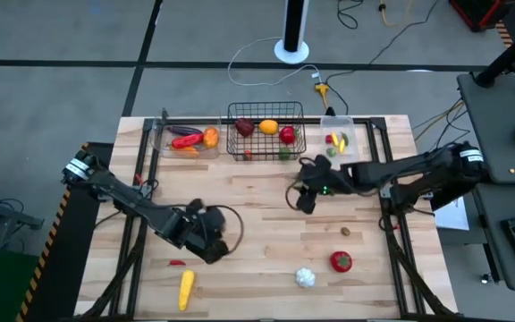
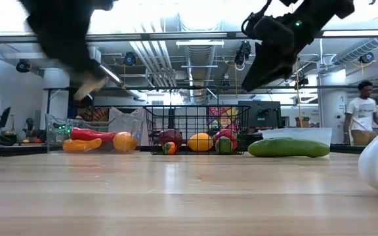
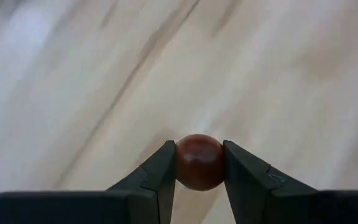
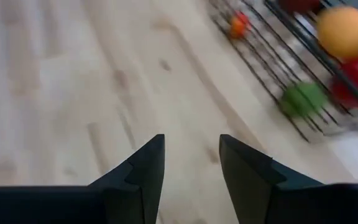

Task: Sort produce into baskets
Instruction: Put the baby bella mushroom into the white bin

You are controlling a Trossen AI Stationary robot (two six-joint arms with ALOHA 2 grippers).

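My left gripper (image 1: 211,249) is over the near left of the table, shut on a small round dark red-brown fruit (image 3: 197,162). My right gripper (image 1: 304,201) is open and empty above the table's middle, just in front of the black wire basket (image 1: 266,131), which holds an orange, red and green pieces. A wide clear bin (image 1: 186,137) holds a red pepper, an eggplant and an orange piece. A small clear bin (image 1: 342,141) stands at the far right. Yellow corn (image 1: 186,288), white garlic (image 1: 305,277) and a tomato (image 1: 341,261) lie on the table. My left gripper pinches the small round fruit by its two opposite sides (image 3: 182,163) between its two fingers, at their free ends. The fingers point down at the table top. The fruit is held clear of the table.
A green cucumber (image 2: 287,147) lies before the small bin. A small brown piece (image 1: 347,232) and a small red piece (image 1: 177,263) lie on the table. Bare wood shows between the two grippers. A person (image 2: 361,111) stands in the room behind.
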